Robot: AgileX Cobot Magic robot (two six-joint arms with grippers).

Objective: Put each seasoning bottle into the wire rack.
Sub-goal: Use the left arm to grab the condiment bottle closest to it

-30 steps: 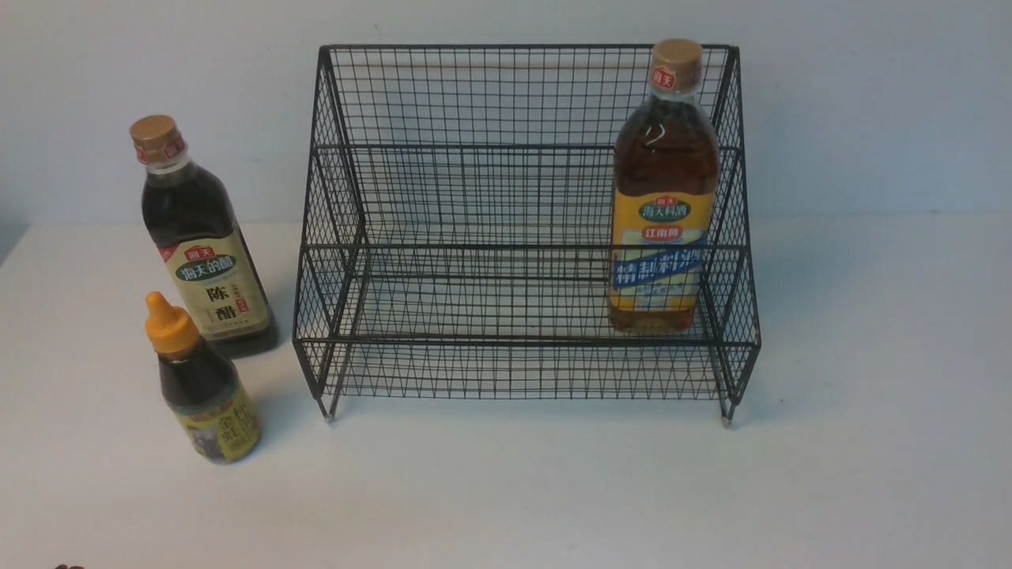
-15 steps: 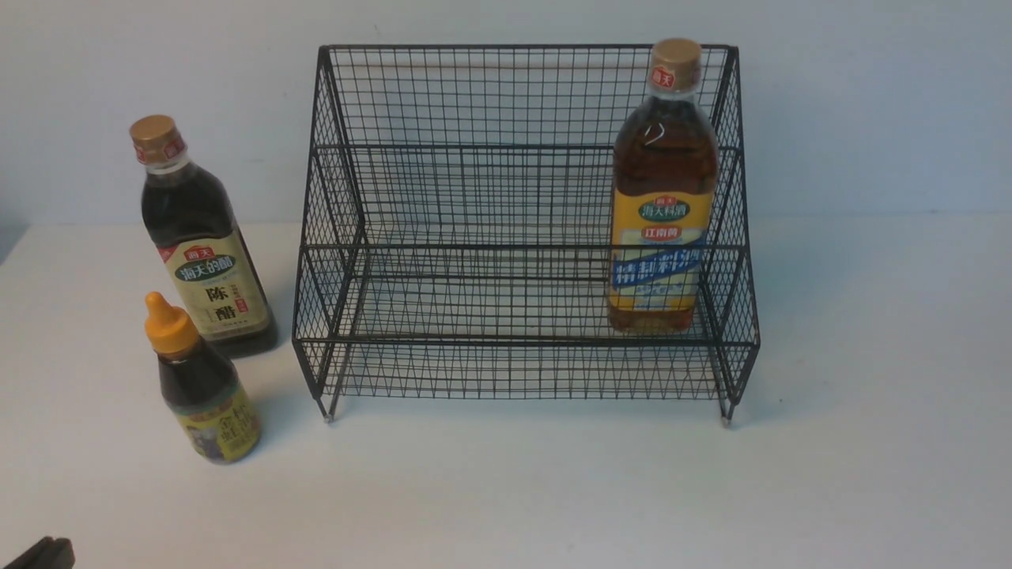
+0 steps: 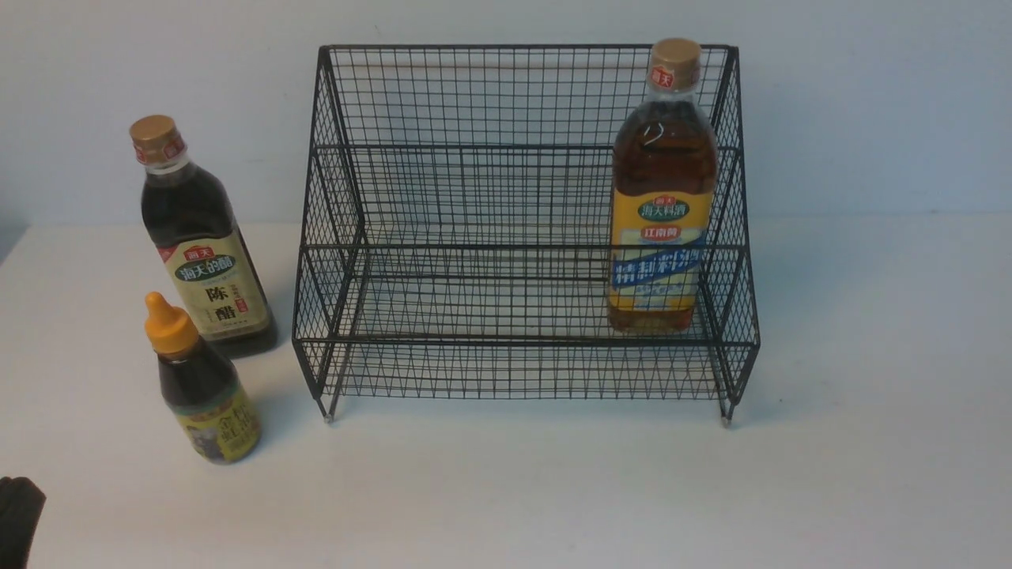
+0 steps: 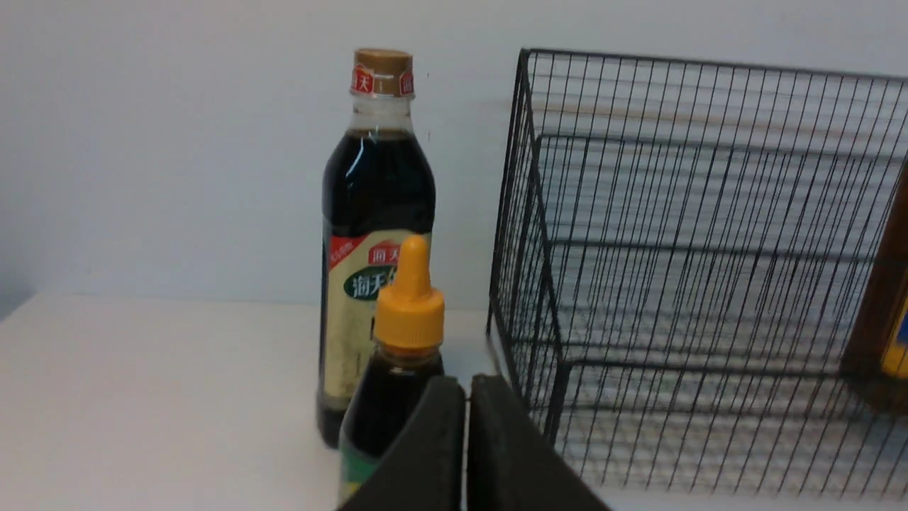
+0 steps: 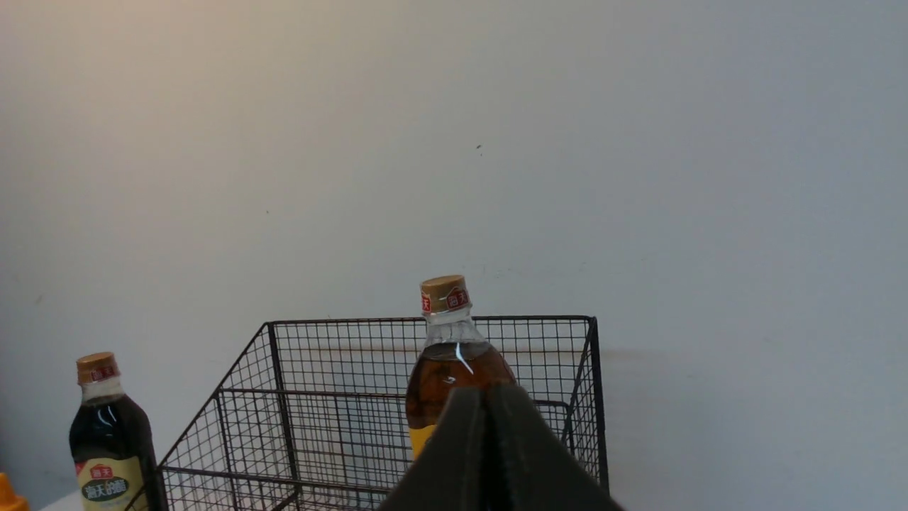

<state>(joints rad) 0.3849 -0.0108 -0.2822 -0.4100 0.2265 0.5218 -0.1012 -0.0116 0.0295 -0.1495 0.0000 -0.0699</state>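
The black wire rack (image 3: 522, 197) stands mid-table. The large amber bottle (image 3: 662, 197) with yellow-blue label stands upright at the right end of the rack's lower tier. The tall dark bottle (image 3: 199, 237) with cream label and gold cap stands on the table left of the rack. The small dark bottle (image 3: 198, 383) with orange nozzle cap stands in front of it. My left gripper (image 4: 466, 387) is shut and empty, just short of the small bottle (image 4: 397, 383); a dark part of it (image 3: 16, 521) shows at the front view's lower left. My right gripper (image 5: 486, 394) is shut and empty, held well back from the rack (image 5: 319, 404).
A pale wall (image 3: 870, 103) rises right behind the rack. The white table (image 3: 553, 490) runs in front of and to the right of the rack.
The left arm's dark tip has risen further into the front view's lower-left corner. The bottles and the rack have not moved.
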